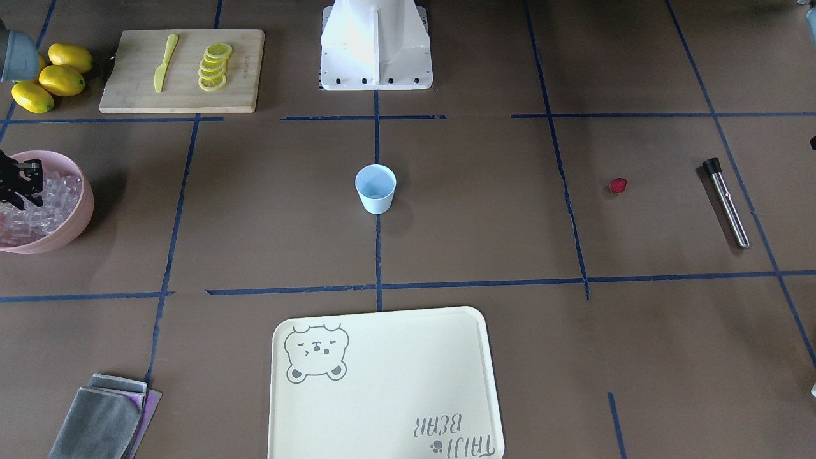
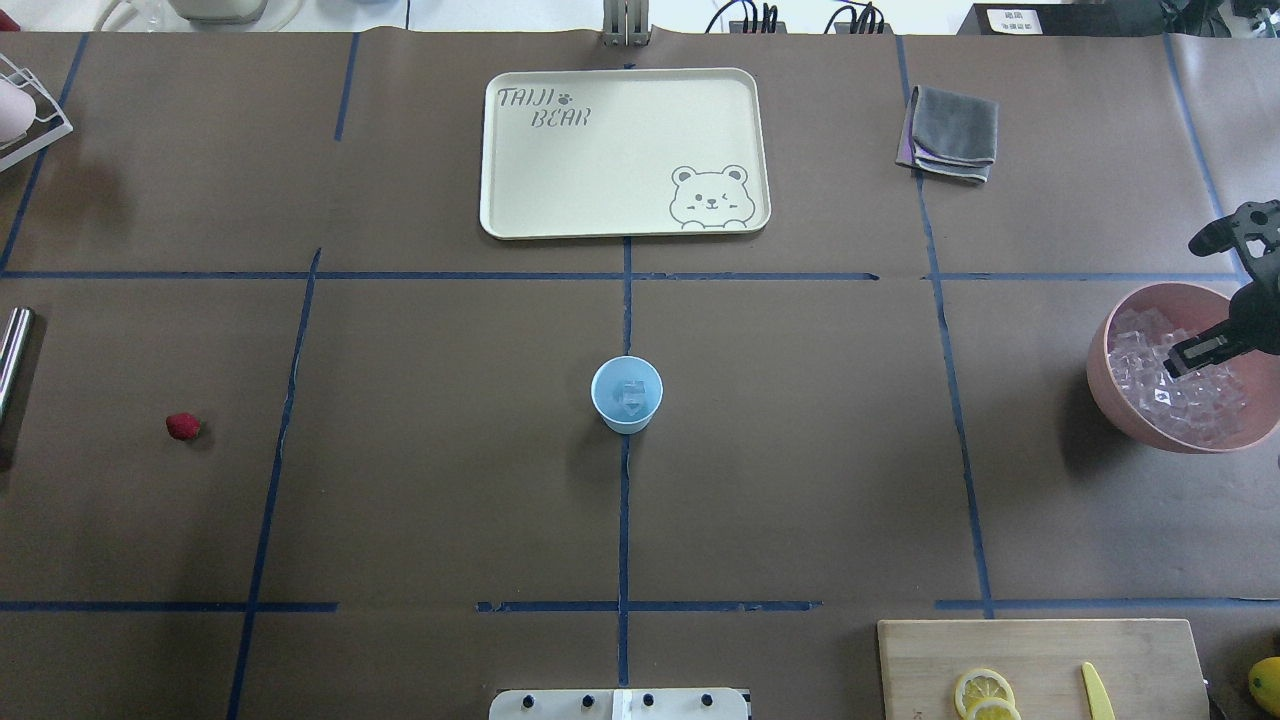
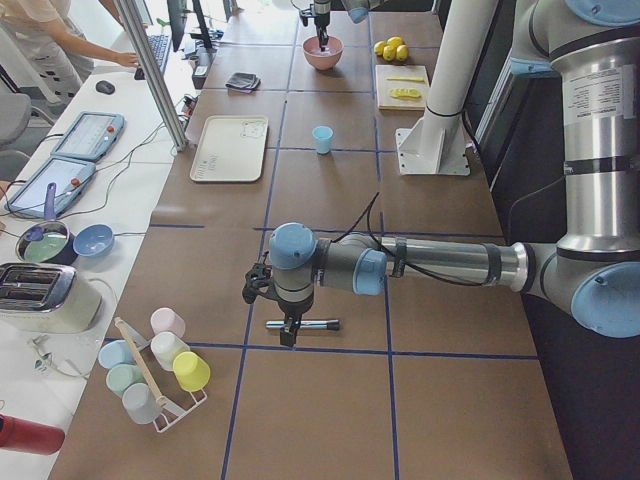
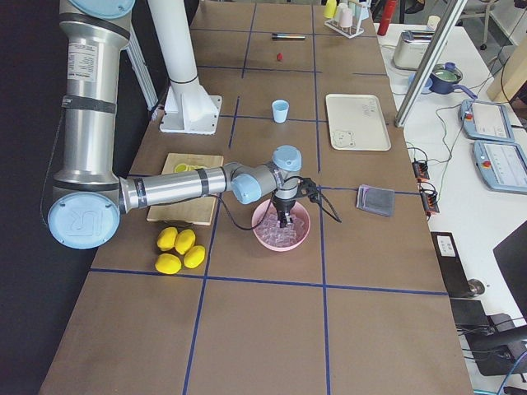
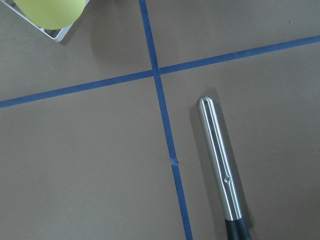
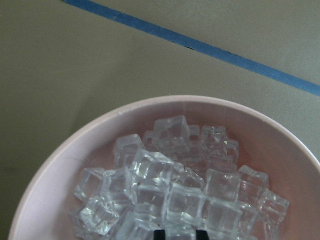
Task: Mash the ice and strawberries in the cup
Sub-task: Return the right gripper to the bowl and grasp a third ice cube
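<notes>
The pale blue cup (image 1: 375, 188) stands upright at the table's centre, and the overhead view (image 2: 627, 393) shows one clear ice cube inside it. The red strawberry (image 1: 618, 185) lies alone on the table on the robot's left side (image 2: 183, 427). The pink bowl (image 2: 1105, 385) holds several ice cubes (image 6: 170, 195). My right gripper (image 2: 1200, 350) reaches down into the bowl. Its fingertips (image 6: 159, 234) stand a cube's width apart around an ice cube. My left gripper (image 3: 287, 338) hangs over the steel muddler (image 5: 219, 160). I cannot tell whether it is open or shut.
The muddler (image 1: 727, 203) lies beyond the strawberry. A cutting board (image 1: 127, 89) holds lemon slices and a yellow knife, with whole lemons (image 1: 54, 80) beside it. A cream tray (image 1: 382, 382) and a folded grey cloth (image 1: 105, 421) lie on the far side. A rack of cups (image 3: 160, 365) stands at the left end.
</notes>
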Available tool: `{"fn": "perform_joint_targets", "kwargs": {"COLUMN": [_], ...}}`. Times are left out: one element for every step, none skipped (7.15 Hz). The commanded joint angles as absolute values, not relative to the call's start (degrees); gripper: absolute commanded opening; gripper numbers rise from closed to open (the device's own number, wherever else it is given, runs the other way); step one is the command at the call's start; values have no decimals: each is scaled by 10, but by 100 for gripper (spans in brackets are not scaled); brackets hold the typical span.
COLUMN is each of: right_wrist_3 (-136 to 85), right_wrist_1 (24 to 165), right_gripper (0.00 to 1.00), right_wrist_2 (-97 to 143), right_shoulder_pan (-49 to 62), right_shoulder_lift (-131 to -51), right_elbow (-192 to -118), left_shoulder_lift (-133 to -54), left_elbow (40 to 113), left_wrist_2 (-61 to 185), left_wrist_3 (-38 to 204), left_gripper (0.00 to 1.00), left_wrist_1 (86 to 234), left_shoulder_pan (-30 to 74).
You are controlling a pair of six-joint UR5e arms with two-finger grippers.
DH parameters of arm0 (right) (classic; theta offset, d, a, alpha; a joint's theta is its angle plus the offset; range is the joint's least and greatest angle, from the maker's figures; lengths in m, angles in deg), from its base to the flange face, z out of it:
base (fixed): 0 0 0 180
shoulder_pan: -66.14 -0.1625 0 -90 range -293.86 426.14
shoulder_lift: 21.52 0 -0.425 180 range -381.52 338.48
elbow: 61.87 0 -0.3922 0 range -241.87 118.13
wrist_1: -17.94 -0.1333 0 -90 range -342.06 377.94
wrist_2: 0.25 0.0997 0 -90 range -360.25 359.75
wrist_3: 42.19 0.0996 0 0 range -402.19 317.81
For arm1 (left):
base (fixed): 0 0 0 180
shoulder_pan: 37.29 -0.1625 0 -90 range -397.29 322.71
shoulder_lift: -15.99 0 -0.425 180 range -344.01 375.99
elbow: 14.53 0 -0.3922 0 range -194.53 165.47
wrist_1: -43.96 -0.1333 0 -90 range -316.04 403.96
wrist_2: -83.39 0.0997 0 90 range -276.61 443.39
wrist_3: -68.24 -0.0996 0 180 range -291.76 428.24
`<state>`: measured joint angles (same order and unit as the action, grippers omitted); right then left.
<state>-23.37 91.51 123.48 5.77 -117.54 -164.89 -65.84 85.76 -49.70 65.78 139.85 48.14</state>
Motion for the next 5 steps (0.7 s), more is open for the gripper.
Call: {"fn": "perform_joint_targets", "kwargs": {"right_wrist_3": [-234,-233,-229,-196,-134], "right_wrist_1": [915,932,987,1072,1123], "right_gripper": [12,11,10,11,11], "right_wrist_2": [1235,1235,1234,1233,1233], "right_shoulder_pan": [55,46,37,35,42], "right_shoulder_lift": [-1175,-1174,-1152,-1089,-1015], "right_elbow": [-1656,-1683,-1721,-1746,-1749], "left_shoulder_lift": [-658,-658,-658,-658,-658], "left_elbow": [858,858,858,858,858], "left_wrist_2": [-498,-497,-497,-497,-497], "left_wrist_3": [658,658,658,658,658], "left_gripper": [100,100,100,100,100], "left_wrist_1": [1398,1398,1398,1398,1398], "left_shoulder_pan": [481,481,481,481,481]}}
